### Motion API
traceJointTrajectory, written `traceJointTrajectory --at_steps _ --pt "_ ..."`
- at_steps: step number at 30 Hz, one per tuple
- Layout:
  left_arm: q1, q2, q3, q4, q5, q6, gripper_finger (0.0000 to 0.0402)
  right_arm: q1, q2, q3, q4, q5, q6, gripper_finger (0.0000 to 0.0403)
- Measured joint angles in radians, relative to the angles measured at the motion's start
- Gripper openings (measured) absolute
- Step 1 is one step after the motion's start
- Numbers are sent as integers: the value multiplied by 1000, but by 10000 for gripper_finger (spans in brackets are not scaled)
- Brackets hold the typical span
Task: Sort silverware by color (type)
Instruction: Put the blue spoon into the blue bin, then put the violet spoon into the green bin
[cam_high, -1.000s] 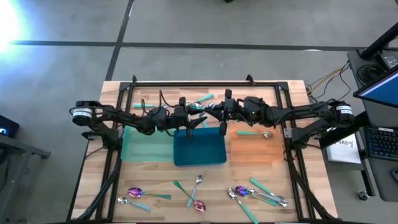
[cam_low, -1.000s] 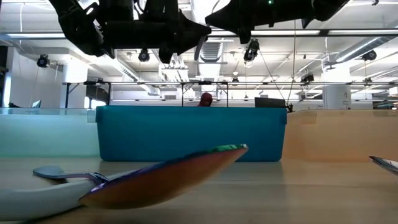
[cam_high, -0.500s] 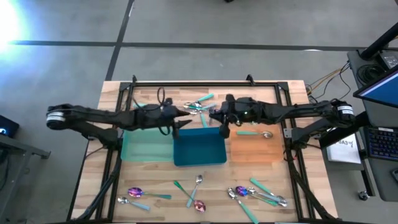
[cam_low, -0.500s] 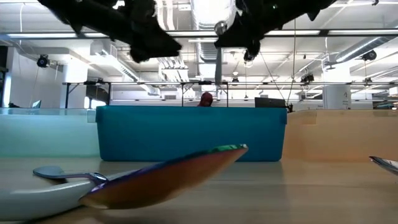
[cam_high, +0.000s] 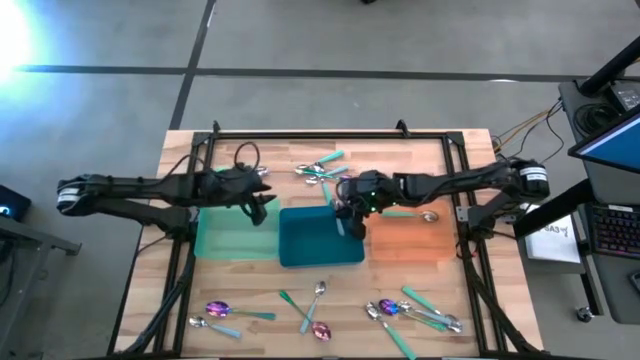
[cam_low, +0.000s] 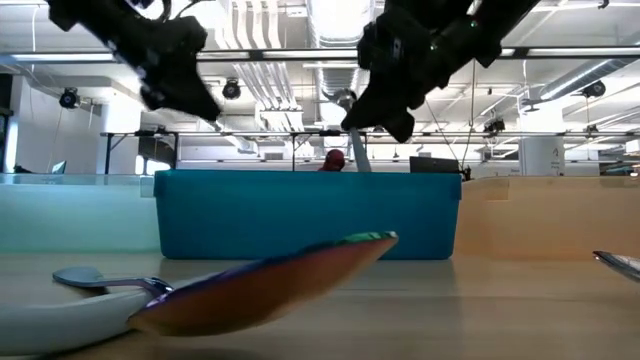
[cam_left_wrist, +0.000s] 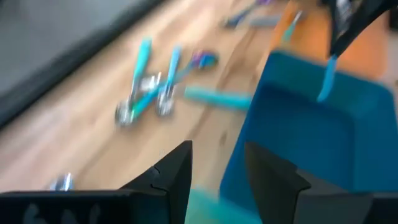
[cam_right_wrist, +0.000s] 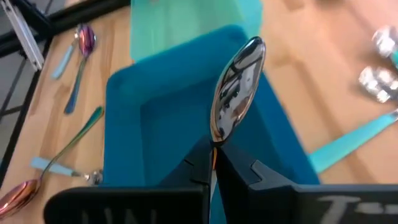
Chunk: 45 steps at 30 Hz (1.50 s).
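My right gripper (cam_right_wrist: 212, 155) is shut on a silver spoon with a teal handle (cam_right_wrist: 239, 87), above the far edge of the blue tray (cam_high: 320, 245). My left gripper (cam_left_wrist: 217, 174) stands open with nothing between its fingers, over the light green tray (cam_high: 230, 238) near the blue tray's left wall. More silverware lies loose on the wood. A small heap of teal-handled spoons (cam_high: 320, 170) lies at the far side. Purple-pink, silver and teal ones (cam_high: 315, 305) lie along the near edge. One teal-handled spoon (cam_high: 410, 214) lies flat in the orange tray (cam_high: 415, 245). My right gripper pinches the spoon's neck (cam_right_wrist: 215, 142), just behind the bowl, between its two fingers. The silver bowl (cam_right_wrist: 239, 81) sticks out past the fingertips. The teal handle (cam_left_wrist: 326, 78) hangs down below the gripper. The spoon is lifted clear, tilted, above the blue tray.
The three trays stand side by side across the table's middle: green, blue, orange. A black metal frame (cam_high: 300, 135) runs around the table top. Bare wood (cam_high: 330, 275) lies between the trays and the near spoons.
The two grippers were close together over the blue tray's far edge. My left gripper has drawn back toward the table's left edge, open, and now hangs over the green tray. My right gripper, still shut on the spoon, has tipped and sunk toward the blue tray.
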<state>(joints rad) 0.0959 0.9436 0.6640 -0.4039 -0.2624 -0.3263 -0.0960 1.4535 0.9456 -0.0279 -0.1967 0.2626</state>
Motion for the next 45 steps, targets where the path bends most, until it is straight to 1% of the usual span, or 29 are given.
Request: traceJointTrajectory --at_steps 3,6,10,16,21,24,27,31,34,36,39,41,45 --pt "-1 -8 0 -130 39 -78 130 4 21 0 2 -38 17 8" --pt "-1 -8 0 -208 134 -127 130 9 42 0 -3 -81 29 8" --pt "-2 -1 0 -223 235 -138 130 23 69 3 -33 -95 47 8" --pt "-2 3 0 -237 313 -138 130 44 104 23 -40 -94 41 9" --pt "-2 3 0 -243 315 -138 130 45 112 56 -42 -92 28 23" --pt "-2 3 0 -242 318 -137 130 44 112 76 -46 -92 21 47" --pt "-2 3 0 -242 318 -129 130 45 112 100 -69 -92 12 80" --pt "-2 3 0 -224 316 -95 130 45 111 140 -139 -91 -7 121" --pt "-2 11 0 -148 296 -54 130 39 111 196 -242 -87 -46 137" --pt "-1 26 0 -76 290 -27 130 37 110 238 -320 -35 -77 140" --pt "0 67 0 34 262 35 130 36 110 289 -433 88 -152 138" --pt "5 107 0 98 223 87 130 30 110 318 -498 150 -184 135" --pt "42 204 12 175 128 204 130 1 110 364 -629 231 -220 129"
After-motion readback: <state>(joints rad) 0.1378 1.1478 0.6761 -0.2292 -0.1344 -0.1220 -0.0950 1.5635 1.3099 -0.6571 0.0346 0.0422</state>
